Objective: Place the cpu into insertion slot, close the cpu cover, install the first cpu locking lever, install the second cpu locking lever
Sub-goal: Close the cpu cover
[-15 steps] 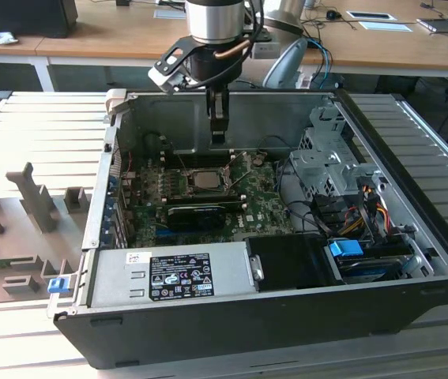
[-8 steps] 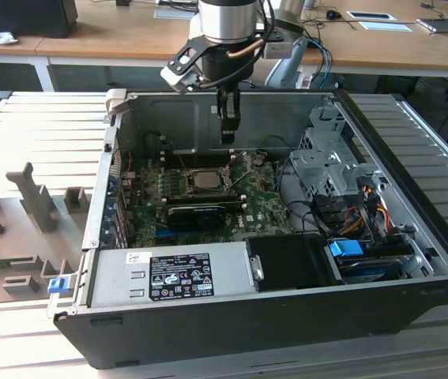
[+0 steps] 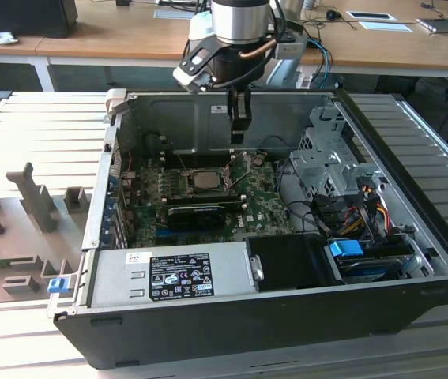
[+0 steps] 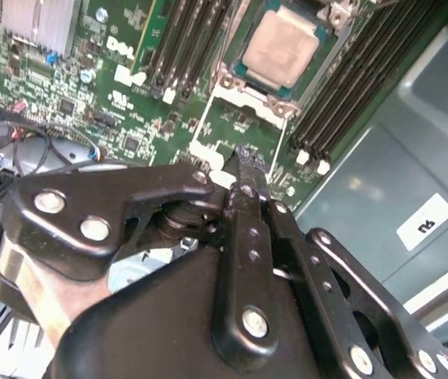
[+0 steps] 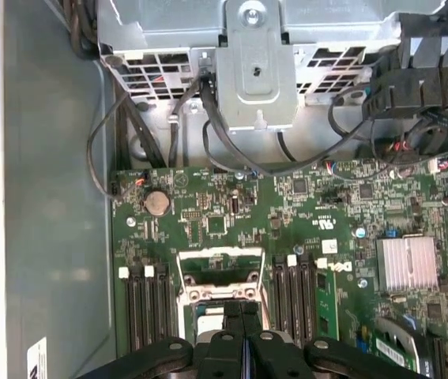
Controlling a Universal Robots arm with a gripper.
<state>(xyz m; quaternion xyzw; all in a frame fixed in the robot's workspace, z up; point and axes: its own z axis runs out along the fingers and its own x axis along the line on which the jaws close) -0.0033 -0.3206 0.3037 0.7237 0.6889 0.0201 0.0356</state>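
Observation:
The cpu lies flat in the insertion slot, its pale metal top bare; the exterior view shows the cpu in the middle of the green board. The cpu cover is swung open beside the slot, and green board shows through its window. In the first wrist view the cpu cover is the silvery frame just beyond the chip. My gripper hangs above the cover's side of the slot, shut, with nothing between its black fingers. In the exterior view the gripper is well above the board.
Black memory slots flank the socket on both sides. A black expansion card lies in front of it, a silver heatsink to one side. A metal drive cage, loose cables and the case walls ring the board.

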